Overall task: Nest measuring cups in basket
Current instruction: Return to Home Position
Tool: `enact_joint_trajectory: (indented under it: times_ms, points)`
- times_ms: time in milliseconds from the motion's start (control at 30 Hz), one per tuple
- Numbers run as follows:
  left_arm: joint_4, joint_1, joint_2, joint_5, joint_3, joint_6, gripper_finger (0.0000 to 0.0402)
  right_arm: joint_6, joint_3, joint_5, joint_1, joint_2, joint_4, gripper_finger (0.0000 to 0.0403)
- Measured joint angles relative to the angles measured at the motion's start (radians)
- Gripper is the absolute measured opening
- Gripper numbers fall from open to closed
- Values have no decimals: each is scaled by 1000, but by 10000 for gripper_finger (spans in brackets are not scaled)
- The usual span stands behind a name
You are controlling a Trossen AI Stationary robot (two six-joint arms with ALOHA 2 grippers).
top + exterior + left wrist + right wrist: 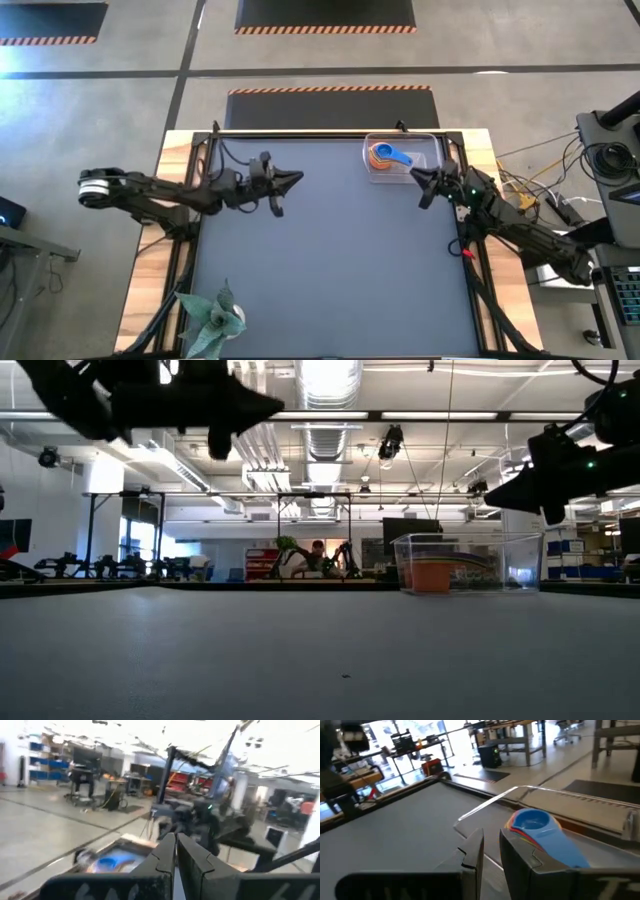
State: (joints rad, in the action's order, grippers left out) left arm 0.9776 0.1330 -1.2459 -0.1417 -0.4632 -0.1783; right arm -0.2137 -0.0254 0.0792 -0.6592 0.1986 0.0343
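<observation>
The cups (388, 156) sit nested in the basket (428, 160) at the bench's far right corner, so the narrowly parted right claw (491, 835) beside it and seemingly closed left claw (176, 837) need only retreat home.

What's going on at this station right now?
Neither arm is holding anything. The cups sit nested in one stack, blue on top, inside the clear basket near the table's far right corner. The right gripper hovers just beside the basket, slightly open and empty. The left gripper hangs shut above the left side of the table, also empty. The nesting looks done.
</observation>
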Motion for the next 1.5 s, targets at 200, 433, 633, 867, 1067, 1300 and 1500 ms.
enact_joint_trajectory:
  times_ms: [200,433,633,867,1067,1300,1500]
  points:
    - [-426,40,209,192,-150,-32,0,6,0,-1,11,-1,0,52]
    - [-810,7,505,177,-226,-38,0,17,0,-2,11,-1,3,52]
    - [-858,2,731,127,-115,7,0,33,-1,-3,11,-2,9,52]
    - [-763,-13,990,149,108,74,0,43,-1,-49,11,-1,9,52]
    - [-743,-14,1173,212,275,141,0,43,-1,-82,11,-1,10,52]
    - [-818,-15,1241,236,346,101,0,57,-1,-84,11,0,11,52]
    - [-787,-20,1246,265,430,128,0,65,-1,-90,11,0,21,52]
